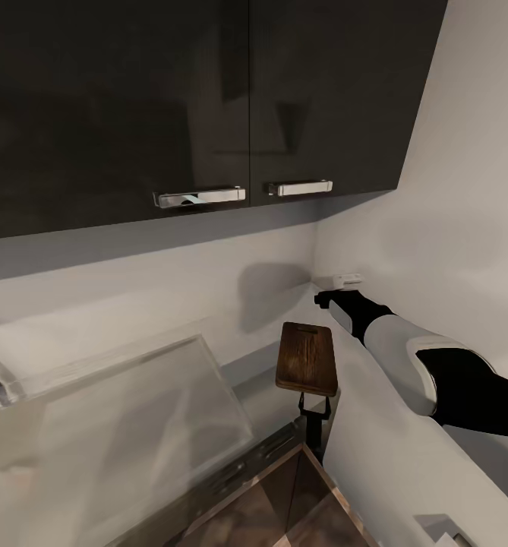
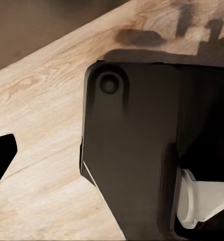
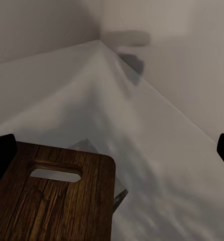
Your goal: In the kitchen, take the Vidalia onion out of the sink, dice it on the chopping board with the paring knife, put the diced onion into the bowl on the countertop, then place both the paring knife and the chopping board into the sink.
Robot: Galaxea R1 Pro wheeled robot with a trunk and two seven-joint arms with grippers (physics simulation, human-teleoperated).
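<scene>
The dark brown chopping board [image 1: 307, 357] sits over the grey countertop [image 1: 257, 384] in the wall corner, its slot end farthest from me. My right gripper [image 1: 324, 298] reaches past that slot end toward the corner. In the right wrist view its dark fingers [image 3: 1, 155] stand wide apart, open, with the chopping board [image 3: 57, 196] close below them and not held. The left wrist view looks down at one dark finger [image 2: 2, 158] over wooden floor. The sink's glossy steel drainboard [image 1: 117, 425] lies left of the board. The onion, paring knife and bowl are out of view.
Dark upper cabinets [image 1: 200, 99] with bar handles hang overhead. A white wall outlet [image 1: 346, 279] sits just above my right gripper. A black forked post [image 1: 313, 414] stands at the board's near end; I cannot tell what it is. My black base [image 2: 137, 150] shows on the floor.
</scene>
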